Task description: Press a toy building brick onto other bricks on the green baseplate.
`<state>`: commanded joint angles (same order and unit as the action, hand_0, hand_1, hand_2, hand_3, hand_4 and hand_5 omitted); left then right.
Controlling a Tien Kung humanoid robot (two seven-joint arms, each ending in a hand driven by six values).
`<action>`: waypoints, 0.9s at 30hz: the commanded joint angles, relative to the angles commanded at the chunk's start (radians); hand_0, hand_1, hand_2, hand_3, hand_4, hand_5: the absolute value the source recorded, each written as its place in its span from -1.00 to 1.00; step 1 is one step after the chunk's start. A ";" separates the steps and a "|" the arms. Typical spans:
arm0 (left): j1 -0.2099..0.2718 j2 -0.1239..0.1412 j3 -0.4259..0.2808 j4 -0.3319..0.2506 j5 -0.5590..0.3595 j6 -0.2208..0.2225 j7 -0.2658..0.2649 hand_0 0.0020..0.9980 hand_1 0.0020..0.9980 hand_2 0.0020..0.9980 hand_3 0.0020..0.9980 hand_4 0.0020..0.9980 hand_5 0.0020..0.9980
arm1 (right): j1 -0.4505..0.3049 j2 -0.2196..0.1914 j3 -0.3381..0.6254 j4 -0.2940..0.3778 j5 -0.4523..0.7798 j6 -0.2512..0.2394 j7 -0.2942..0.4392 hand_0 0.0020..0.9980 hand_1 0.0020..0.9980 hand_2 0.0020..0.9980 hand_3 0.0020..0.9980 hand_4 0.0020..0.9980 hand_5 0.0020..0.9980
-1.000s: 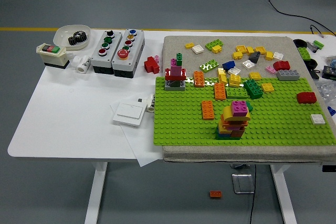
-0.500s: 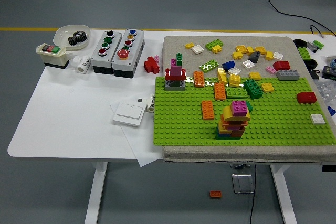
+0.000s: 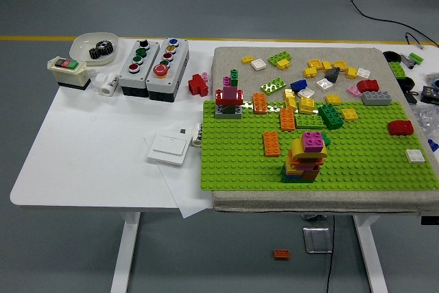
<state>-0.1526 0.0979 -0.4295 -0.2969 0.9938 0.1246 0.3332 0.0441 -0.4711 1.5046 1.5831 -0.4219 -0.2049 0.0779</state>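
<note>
With no robot hand in view, a purple brick [image 3: 313, 141] tops the stack [image 3: 305, 159] at the green baseplate's [image 3: 370, 162] six o'clock, pressed or pending.

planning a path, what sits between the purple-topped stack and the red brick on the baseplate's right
Head view: only bare green baseplate studs lie between the purple-topped stack and the red brick.

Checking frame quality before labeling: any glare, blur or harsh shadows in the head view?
Head view: sharp throughout, no motion blur; lighting even and diffuse, with only soft shadows under the brick stack; small specular glints on the shiny bricks along the far edge of the green baseplate; the white table is bright but not blown out; no robot hand is in frame.
</note>
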 joint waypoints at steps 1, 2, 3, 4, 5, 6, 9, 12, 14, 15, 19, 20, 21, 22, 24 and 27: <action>-0.001 0.001 -0.001 -0.001 0.003 -0.001 0.000 0.68 0.58 0.51 0.17 0.29 0.33 | 0.001 -0.001 -0.002 0.000 -0.004 0.001 0.000 0.68 0.58 0.67 0.72 1.00 0.74; -0.001 0.001 -0.002 -0.001 0.004 -0.001 0.000 0.68 0.58 0.51 0.17 0.29 0.33 | 0.001 -0.001 -0.002 0.000 -0.006 0.001 0.000 0.68 0.58 0.67 0.72 1.00 0.74; -0.003 0.001 -0.005 -0.001 0.008 -0.002 0.001 0.68 0.58 0.53 0.17 0.29 0.33 | 0.003 -0.002 -0.004 0.000 -0.011 0.002 0.001 0.68 0.59 0.67 0.72 1.00 0.75; -0.004 0.001 -0.006 -0.001 0.010 -0.003 0.001 0.68 0.58 0.53 0.17 0.29 0.33 | 0.004 -0.002 -0.004 0.000 -0.013 0.002 0.001 0.68 0.59 0.67 0.72 1.00 0.75; -0.005 0.001 -0.008 -0.001 0.015 -0.004 0.002 0.68 0.58 0.53 0.17 0.29 0.33 | 0.004 -0.004 -0.006 0.001 -0.018 0.003 0.002 0.68 0.59 0.67 0.72 1.00 0.75; -0.006 0.001 -0.010 -0.001 0.018 -0.004 0.003 0.68 0.58 0.53 0.17 0.29 0.33 | 0.004 -0.004 -0.007 0.001 -0.020 0.003 0.002 0.68 0.59 0.67 0.72 1.00 0.75; -0.008 0.002 -0.013 -0.001 0.023 -0.006 0.004 0.67 0.59 0.54 0.17 0.29 0.33 | 0.003 -0.004 -0.009 0.001 -0.026 0.004 0.002 0.69 0.59 0.67 0.71 1.00 0.75; -0.010 0.004 -0.018 -0.002 0.031 -0.009 0.006 0.67 0.59 0.54 0.17 0.29 0.33 | 0.000 -0.004 -0.011 -0.001 -0.035 0.008 0.003 0.69 0.59 0.67 0.71 1.00 0.75; -0.010 0.004 -0.019 -0.003 0.033 -0.009 0.006 0.67 0.59 0.54 0.17 0.29 0.33 | 0.000 -0.004 -0.011 -0.001 -0.037 0.009 0.003 0.69 0.59 0.67 0.71 1.00 0.75; -0.011 0.004 -0.019 -0.003 0.034 -0.009 0.006 0.67 0.59 0.55 0.17 0.29 0.32 | 0.001 -0.005 -0.012 -0.001 -0.039 0.009 0.004 0.68 0.59 0.67 0.71 1.00 0.75; -0.014 0.005 -0.021 -0.004 0.037 -0.011 0.006 0.67 0.59 0.55 0.17 0.29 0.32 | 0.003 -0.007 -0.014 0.000 -0.049 0.011 0.005 0.68 0.59 0.67 0.71 1.00 0.75; -0.014 0.005 -0.021 -0.004 0.037 -0.010 0.006 0.67 0.59 0.55 0.17 0.29 0.32 | 0.003 -0.007 -0.014 0.000 -0.050 0.012 0.005 0.68 0.59 0.67 0.71 1.00 0.75; -0.014 0.006 -0.021 -0.004 0.037 -0.010 0.006 0.66 0.59 0.55 0.17 0.29 0.32 | 0.003 -0.007 -0.015 -0.001 -0.052 0.012 0.005 0.68 0.59 0.67 0.70 1.00 0.75; -0.014 0.006 -0.020 -0.004 0.036 -0.010 0.006 0.66 0.59 0.55 0.17 0.29 0.32 | 0.003 -0.007 -0.015 -0.001 -0.052 0.012 0.005 0.68 0.59 0.67 0.70 1.00 0.75; -0.014 0.006 -0.019 -0.004 0.035 -0.009 0.005 0.66 0.59 0.55 0.17 0.29 0.32 | 0.003 -0.008 -0.016 -0.001 -0.054 0.011 0.006 0.68 0.59 0.67 0.70 1.00 0.75; -0.013 0.005 -0.017 -0.005 0.032 -0.009 0.004 0.65 0.58 0.55 0.17 0.29 0.32 | 0.004 -0.007 -0.017 0.000 -0.056 0.011 0.007 0.68 0.59 0.68 0.70 1.00 0.75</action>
<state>-0.1659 0.1031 -0.4468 -0.3016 1.0257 0.1156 0.3375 0.0485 -0.4782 1.4881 1.5831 -0.4780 -0.1936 0.0851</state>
